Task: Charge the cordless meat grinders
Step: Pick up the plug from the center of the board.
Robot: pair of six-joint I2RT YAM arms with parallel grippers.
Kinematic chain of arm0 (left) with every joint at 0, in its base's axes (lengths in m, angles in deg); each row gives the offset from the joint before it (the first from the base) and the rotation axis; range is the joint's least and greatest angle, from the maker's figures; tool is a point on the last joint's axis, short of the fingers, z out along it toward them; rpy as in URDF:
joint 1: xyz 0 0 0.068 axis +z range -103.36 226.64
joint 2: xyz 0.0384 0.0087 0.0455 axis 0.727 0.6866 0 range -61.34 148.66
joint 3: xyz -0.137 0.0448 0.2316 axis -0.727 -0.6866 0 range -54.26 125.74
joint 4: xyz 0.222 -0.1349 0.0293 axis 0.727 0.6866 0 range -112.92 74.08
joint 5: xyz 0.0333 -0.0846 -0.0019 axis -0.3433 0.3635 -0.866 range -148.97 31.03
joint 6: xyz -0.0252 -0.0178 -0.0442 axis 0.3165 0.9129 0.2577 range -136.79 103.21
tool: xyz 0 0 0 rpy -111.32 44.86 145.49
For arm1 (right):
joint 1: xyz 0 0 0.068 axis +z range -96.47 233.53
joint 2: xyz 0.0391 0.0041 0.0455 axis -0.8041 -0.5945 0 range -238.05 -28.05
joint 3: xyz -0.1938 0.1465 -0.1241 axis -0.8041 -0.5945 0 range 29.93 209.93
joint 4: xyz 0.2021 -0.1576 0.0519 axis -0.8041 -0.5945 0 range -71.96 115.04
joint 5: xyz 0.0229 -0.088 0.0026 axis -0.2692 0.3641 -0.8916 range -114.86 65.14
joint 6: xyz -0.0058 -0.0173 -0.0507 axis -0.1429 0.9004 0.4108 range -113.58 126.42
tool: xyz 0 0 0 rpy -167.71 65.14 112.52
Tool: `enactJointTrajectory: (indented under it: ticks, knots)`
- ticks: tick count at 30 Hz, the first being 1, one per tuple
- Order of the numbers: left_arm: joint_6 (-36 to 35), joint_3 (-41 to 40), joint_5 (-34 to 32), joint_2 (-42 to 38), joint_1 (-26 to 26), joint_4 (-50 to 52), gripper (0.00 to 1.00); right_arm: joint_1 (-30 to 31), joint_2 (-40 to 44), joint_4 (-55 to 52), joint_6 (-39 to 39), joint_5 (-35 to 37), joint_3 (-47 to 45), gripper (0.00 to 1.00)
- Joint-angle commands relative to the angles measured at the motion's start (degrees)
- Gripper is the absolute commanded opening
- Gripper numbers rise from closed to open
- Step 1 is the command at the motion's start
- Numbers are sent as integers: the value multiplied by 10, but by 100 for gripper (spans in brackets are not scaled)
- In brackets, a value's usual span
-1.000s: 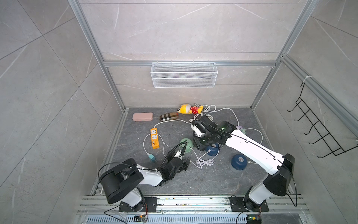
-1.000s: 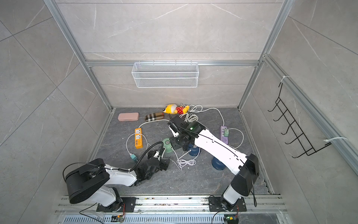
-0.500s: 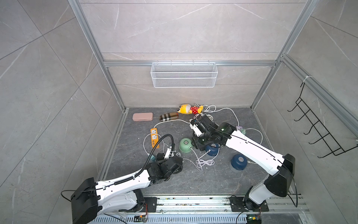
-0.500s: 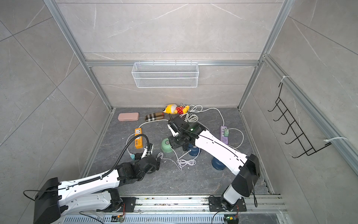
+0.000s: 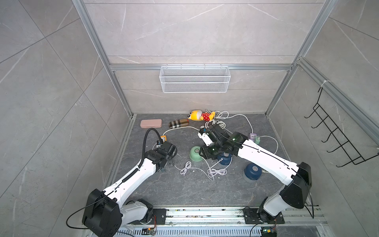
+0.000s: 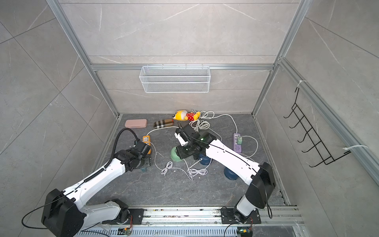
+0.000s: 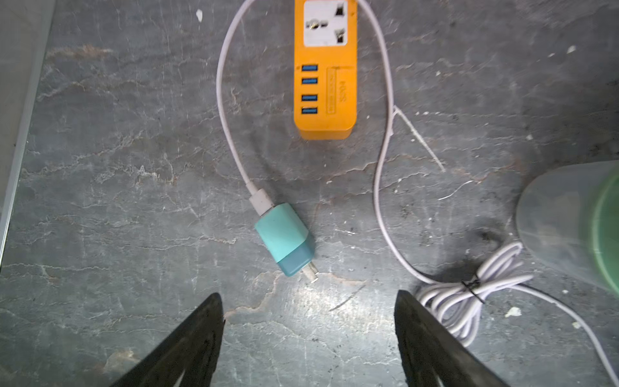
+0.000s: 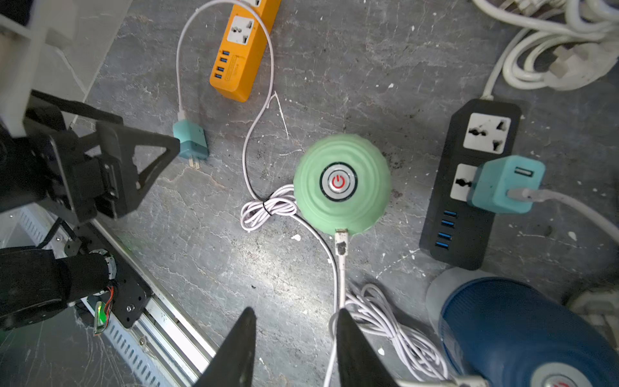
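Left fingers (image 7: 197,335): spread wide with nothing between them, over a teal plug adapter (image 7: 284,241) lying on the tabletop (image 5: 184,190) near the orange power strip (image 7: 325,67).
Right fingers (image 8: 234,351): parted and gripping nothing. A white cable (image 8: 341,268) runs past one finger's inner edge to the mint green grinder (image 8: 341,182).
Mint green grinder: upright at frame centre in both top views, red power symbol on its silver button.
Dark blue grinders: one (image 5: 224,160) half hidden under the right arm, another (image 5: 252,170) lower right of it.
Black power strip (image 8: 469,234): beside the mint green grinder, with a second teal adapter (image 8: 505,184) plugged in.
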Motion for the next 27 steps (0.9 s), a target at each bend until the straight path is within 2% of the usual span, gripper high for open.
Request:
enactJointTrajectory:
  ticks: [1, 3, 7, 16, 27]
  knots:
    - [-20, -23, 85, -2, 66, -20, 70, -2, 17, 17, 2, -18, -13, 41]
    - [-26, -40, 110, 8, 102, -49, 65, -1, 14, 21, 1, -26, -15, 42]
    - [-32, -54, 141, 55, 132, -85, 64, 0, 9, 25, 1, -31, -15, 42]
    - [-18, -61, 162, 119, 133, -131, 62, 0, 3, 31, 2, -30, -14, 41]
    - [-9, -108, 172, 82, 132, -134, 54, 0, -19, 31, 3, -37, 9, 42]
